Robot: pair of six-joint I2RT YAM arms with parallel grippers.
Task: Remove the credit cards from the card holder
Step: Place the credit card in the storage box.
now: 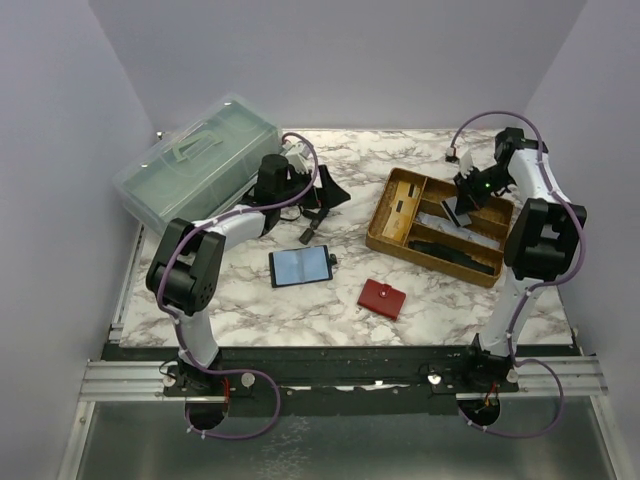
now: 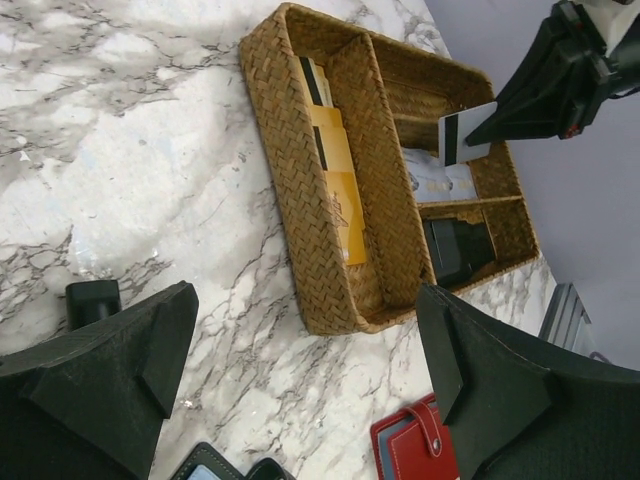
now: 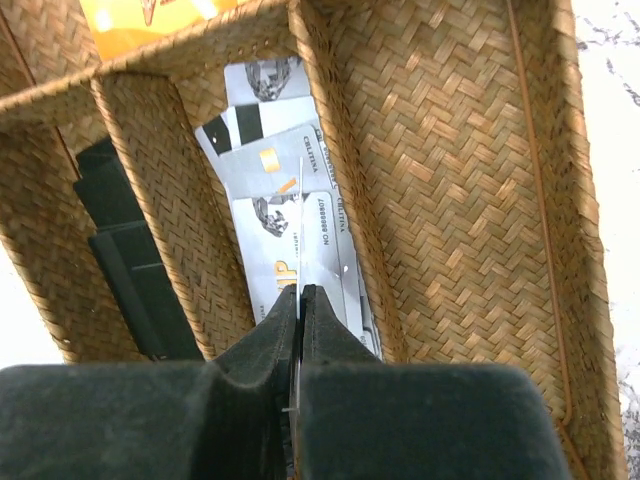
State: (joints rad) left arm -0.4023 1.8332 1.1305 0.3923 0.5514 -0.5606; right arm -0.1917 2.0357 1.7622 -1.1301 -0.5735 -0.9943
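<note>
My right gripper (image 1: 464,203) is shut on a grey credit card (image 3: 299,215), seen edge-on, and holds it above the middle compartment of the wicker tray (image 1: 392,232). The held card (image 2: 465,133) also shows in the left wrist view. Several grey cards (image 3: 262,235) lie flat in that compartment below my right gripper (image 3: 300,292). A black card holder (image 1: 300,266) lies open on the table with a light blue card showing in it. A shut red card holder (image 1: 383,298) lies to its right. My left gripper (image 1: 325,195) hangs open and empty over the table; its jaws (image 2: 305,310) stand wide apart.
A clear plastic box (image 1: 195,165) stands at the back left. The tray (image 3: 450,190) also holds yellow cards (image 2: 340,170) and black items (image 3: 120,230) in other compartments. A small black object (image 1: 310,235) lies beside the open holder.
</note>
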